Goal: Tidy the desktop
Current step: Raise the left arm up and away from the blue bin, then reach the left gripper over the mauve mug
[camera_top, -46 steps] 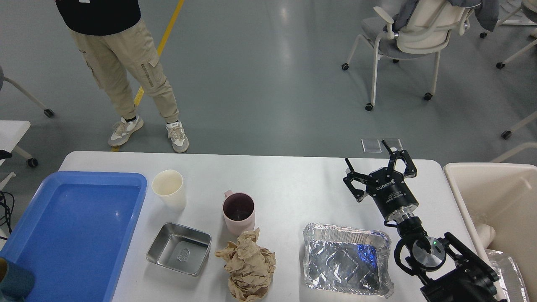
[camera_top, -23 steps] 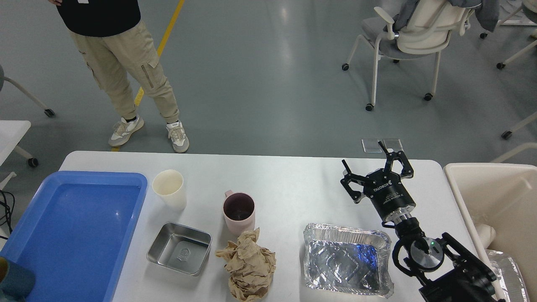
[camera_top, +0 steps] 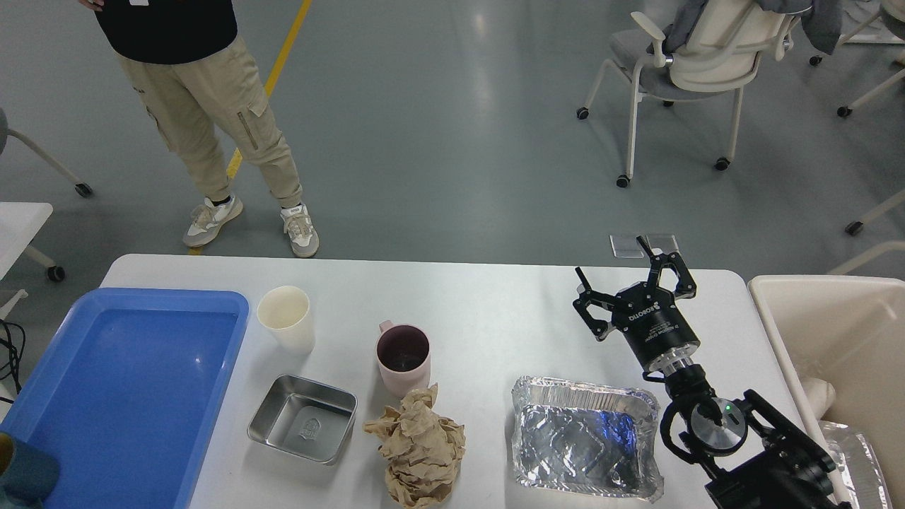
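The right gripper (camera_top: 614, 272) hovers above the counter (camera_top: 495, 311) near its far right corner, its fingers (camera_top: 664, 260) spread wide and holding nothing. The left gripper is not in view.

Just nearer than the gripper, toward the counter's near edge, sits a crinkled foil tray (camera_top: 585, 438). Going left along the near edge come a crumpled wad of brown paper (camera_top: 418, 447), a pink mug (camera_top: 403, 357) just beyond it, and a small steel tin (camera_top: 302, 418). A cream paper cup (camera_top: 285, 318) stands farther back, beside the blue tray (camera_top: 127, 389) that fills the counter's left end. A cream bin (camera_top: 838, 339) stands off the right end.

The tidying looks barely begun: five loose items lie on the counter, the blue tray is almost bare, with only a dark teal thing at its near left corner, cut off by the view's edge. In the bin a pale object and some foil show at its near end.

The counter occupies the lower half of the head view, its long axis running left to right, its far edge facing the open floor.
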Controlling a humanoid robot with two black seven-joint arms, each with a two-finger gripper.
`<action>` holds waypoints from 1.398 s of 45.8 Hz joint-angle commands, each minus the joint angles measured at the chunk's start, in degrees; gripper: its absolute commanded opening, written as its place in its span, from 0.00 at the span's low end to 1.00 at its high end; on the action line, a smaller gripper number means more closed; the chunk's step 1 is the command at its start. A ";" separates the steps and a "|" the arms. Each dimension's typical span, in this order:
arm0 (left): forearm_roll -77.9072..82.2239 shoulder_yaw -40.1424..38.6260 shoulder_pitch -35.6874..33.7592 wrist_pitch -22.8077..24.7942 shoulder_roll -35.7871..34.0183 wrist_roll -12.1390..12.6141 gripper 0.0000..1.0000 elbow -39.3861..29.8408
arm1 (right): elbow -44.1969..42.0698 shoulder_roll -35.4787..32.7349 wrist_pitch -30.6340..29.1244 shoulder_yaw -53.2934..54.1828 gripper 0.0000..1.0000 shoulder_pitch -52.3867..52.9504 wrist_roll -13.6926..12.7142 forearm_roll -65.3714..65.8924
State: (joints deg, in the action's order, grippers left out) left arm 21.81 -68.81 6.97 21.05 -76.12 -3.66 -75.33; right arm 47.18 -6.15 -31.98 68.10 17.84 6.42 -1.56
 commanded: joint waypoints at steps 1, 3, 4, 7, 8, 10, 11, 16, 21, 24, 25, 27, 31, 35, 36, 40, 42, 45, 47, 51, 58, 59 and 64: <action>0.16 0.52 0.15 -0.31 1.06 2.34 0.98 2.55 | -0.16 0.26 0.08 0.01 1.00 0.00 0.08 -0.02; 0.33 0.60 0.15 1.88 1.15 2.34 0.98 3.17 | -0.25 0.52 -0.01 -0.07 1.00 0.00 0.08 -0.02; 0.42 0.60 -0.02 3.45 1.15 2.34 0.98 3.35 | -0.25 0.61 0.08 0.01 1.00 0.00 0.08 -0.02; 0.77 0.52 -0.29 6.01 1.24 2.08 0.98 3.87 | -0.25 0.78 0.08 0.01 1.00 0.00 0.08 -0.02; 1.30 0.52 -0.37 6.02 1.24 1.99 0.98 4.31 | -0.25 0.96 -0.01 0.01 1.00 0.00 0.08 -0.02; 3.83 0.43 -1.07 6.02 1.41 1.82 0.98 5.19 | -0.25 1.22 0.08 0.01 1.00 0.00 0.08 -0.02; 5.94 0.43 -1.77 6.37 1.59 1.64 0.98 5.46 | -0.25 1.31 -0.01 0.01 1.00 0.00 0.08 -0.02; 20.96 0.60 -7.92 9.88 3.78 -0.73 0.98 6.07 | 0.02 1.49 0.08 0.01 1.00 0.00 0.08 -0.02; 35.73 0.60 -13.99 15.76 6.95 -2.58 0.98 7.04 | 0.11 2.28 -0.01 0.01 1.00 0.27 0.08 -0.02; 42.33 0.60 -17.68 19.72 8.88 -2.93 0.98 7.13 | 0.19 2.37 0.08 -0.07 1.00 0.44 0.08 -0.02; 44.00 0.60 -18.91 21.12 9.58 -2.84 0.98 7.13 | 0.28 2.45 0.08 -0.07 1.00 0.44 0.08 -0.02; 47.08 0.60 -21.28 23.67 10.73 -2.84 0.98 7.13 | 0.28 2.54 -0.01 -0.07 1.00 0.53 0.08 -0.02; 53.14 2.27 -26.99 28.51 13.10 -2.84 0.98 7.13 | 0.28 2.54 -0.01 -0.07 1.00 0.71 0.08 -0.02; 59.03 7.62 -34.37 32.03 15.03 -2.84 0.98 7.13 | 0.28 2.54 -0.01 -0.07 1.00 0.88 0.00 -0.02; 60.18 9.38 -36.22 32.47 15.39 -2.84 0.98 7.13 | 0.28 2.54 -0.01 -0.07 1.00 0.88 0.00 -0.02; 63.17 17.28 -43.77 32.91 16.88 -2.93 0.98 7.13 | 0.19 2.54 -0.01 -0.07 1.00 1.23 0.00 -0.02; 63.96 21.76 -47.99 32.91 17.85 -2.84 0.98 7.22 | 0.19 2.54 -0.01 -0.07 1.00 1.32 0.00 0.07; 65.37 28.79 -54.50 32.83 19.60 -2.58 0.98 7.30 | 0.19 2.63 -0.01 -0.07 1.00 1.32 0.00 -0.02; 66.51 33.01 -58.10 32.39 21.18 -2.41 0.98 7.30 | 0.28 2.63 -0.10 -0.07 1.00 1.41 0.00 0.07; 69.58 39.53 -64.70 31.60 25.14 -2.23 0.98 7.48 | 0.28 2.72 -0.10 -0.07 1.00 1.50 0.08 0.07; 75.12 44.37 -69.54 31.42 33.48 -2.40 0.98 7.74 | 0.28 2.72 -0.19 -0.16 1.00 1.59 0.00 0.07; 75.74 44.81 -69.98 31.51 34.89 -2.58 0.98 8.00 | 0.28 2.72 -0.19 -0.16 1.00 1.59 0.08 0.07; 76.80 48.41 -72.18 32.38 40.87 -3.02 0.98 9.41 | 0.28 3.07 -0.19 -0.16 1.00 1.59 0.00 0.07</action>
State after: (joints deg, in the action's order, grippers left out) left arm 97.27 -23.97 -62.77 52.58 -41.36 -6.26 -67.11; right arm 47.42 -3.35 -32.18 67.95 19.43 6.43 -1.53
